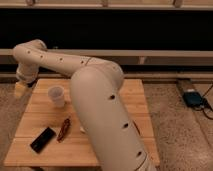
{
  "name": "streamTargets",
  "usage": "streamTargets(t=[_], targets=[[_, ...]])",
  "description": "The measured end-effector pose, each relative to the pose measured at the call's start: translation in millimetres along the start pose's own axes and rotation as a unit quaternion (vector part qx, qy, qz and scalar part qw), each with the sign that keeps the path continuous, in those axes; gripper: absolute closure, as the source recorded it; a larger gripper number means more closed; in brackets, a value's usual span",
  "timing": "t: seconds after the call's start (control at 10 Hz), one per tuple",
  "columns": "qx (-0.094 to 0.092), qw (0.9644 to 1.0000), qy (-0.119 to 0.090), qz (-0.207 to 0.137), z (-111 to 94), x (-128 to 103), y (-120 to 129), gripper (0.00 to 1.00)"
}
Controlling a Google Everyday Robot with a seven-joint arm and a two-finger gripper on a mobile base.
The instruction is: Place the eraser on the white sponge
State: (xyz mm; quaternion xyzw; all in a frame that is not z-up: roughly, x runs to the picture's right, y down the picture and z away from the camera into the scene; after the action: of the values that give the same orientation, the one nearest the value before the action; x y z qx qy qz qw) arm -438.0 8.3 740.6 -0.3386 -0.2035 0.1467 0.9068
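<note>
The eraser (43, 139) is a flat black block lying near the wooden table's front left corner. Only a small pale sliver of the white sponge (82, 129) shows at the edge of my big white arm, which hides most of it. My gripper (20, 89) hangs at the table's far left corner, off its edge, well behind the eraser and apart from it.
A white cup (56, 96) stands at the back left of the wooden table (135, 107). A slim reddish-brown chili-like object (63, 129) lies just right of the eraser. A blue device (192, 98) with cables sits on the floor to the right. A dark wall with a ledge runs behind.
</note>
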Motion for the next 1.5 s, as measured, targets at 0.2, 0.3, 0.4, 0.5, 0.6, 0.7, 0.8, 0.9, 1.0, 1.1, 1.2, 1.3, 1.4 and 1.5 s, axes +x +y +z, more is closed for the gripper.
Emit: streamTargets(t=[0.2, 0.3, 0.4, 0.5, 0.6, 0.7, 0.8, 0.9, 1.0, 1.1, 1.2, 1.3, 1.4, 1.5], targets=[[0.002, 0.9985, 0.03, -0.046, 8.4, -9.3, 44.5, 0.2], [0.002, 0.9958, 0.055, -0.073, 14.6, -11.1, 74.5, 0.2], [-0.003, 0.9935, 0.071, -0.089, 20.1, -10.2, 100.4, 0.2], [-0.004, 0.9922, 0.082, -0.093, 23.3, -6.9, 115.0, 0.2], [-0.006, 0.9908, 0.096, -0.095, 26.8, -0.4, 132.2, 0.2], [-0.007, 0.9902, 0.106, -0.091, 28.6, 7.0, 141.9, 0.2], [-0.005, 0.9898, 0.113, -0.087, 29.3, 14.5, 145.3, 0.2], [-0.004, 0.9897, 0.121, -0.077, 28.6, 25.3, 147.8, 0.2], [0.001, 0.9901, 0.126, -0.061, 26.0, 40.8, 143.9, 0.2], [0.003, 0.9905, 0.13, -0.045, 22.2, 54.8, 137.2, 0.2], [0.006, 0.9914, 0.128, -0.029, 17.2, 67.2, 126.5, 0.2], [0.007, 0.9916, 0.127, -0.023, 15.6, 71.3, 123.4, 0.2], [0.006, 0.9917, 0.126, -0.024, 15.6, 70.3, 124.1, 0.2], [0.005, 0.9917, 0.126, -0.023, 15.6, 70.4, 124.4, 0.2]])
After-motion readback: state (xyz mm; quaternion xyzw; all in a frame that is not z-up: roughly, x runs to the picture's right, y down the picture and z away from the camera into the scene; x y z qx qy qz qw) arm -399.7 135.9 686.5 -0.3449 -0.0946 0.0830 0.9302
